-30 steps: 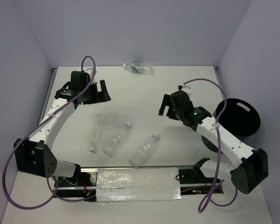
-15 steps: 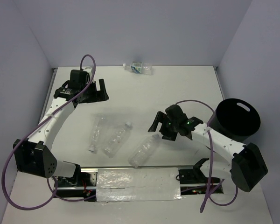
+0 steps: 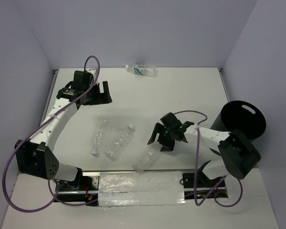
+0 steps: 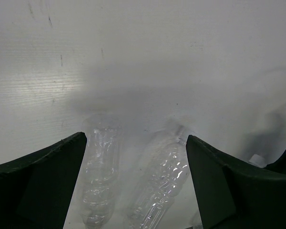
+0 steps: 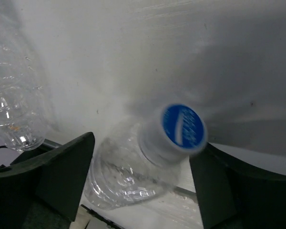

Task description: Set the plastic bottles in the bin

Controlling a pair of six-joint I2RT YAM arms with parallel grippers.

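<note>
Top external view: the left gripper (image 3: pixel 99 95) is staying parked at the far left of the table (image 3: pixel 181 90), jaws spread wide and holding nothing, same as a second ago. In the left wrist view it is looking down between its fingers at the left bottle (image 4: pixel 100 176) and the middle bottle (image 4: pixel 162 176), both lying flat and untouched.

The three loose bottles are lying in a row near the front edge and are not shifting: left bottle (image 3: pixel 99 137), middle bottle (image 3: pixel 120 142), right bottle (image 3: pixel 145 157). The labelled bottle (image 3: pixel 142 69) is lying alone by the back wall, also unchanged.

The real change is the right gripper (image 3: pixel 158 141). It has been swinging away from the bin side and dropping low, and it is now sitting over the neck end of the right bottle. In the right wrist view the jaws are standing apart on either side of the blue-topped cap (image 5: pixel 182 125), a gap showing only on the left side, nothing gripped yet.

The bin (image 3: pixel 243 121) is sitting at the right edge, well apart from every bottle.

Judgement: the pick on the right bottle is starting, and no bottle appears binned so far.
</note>
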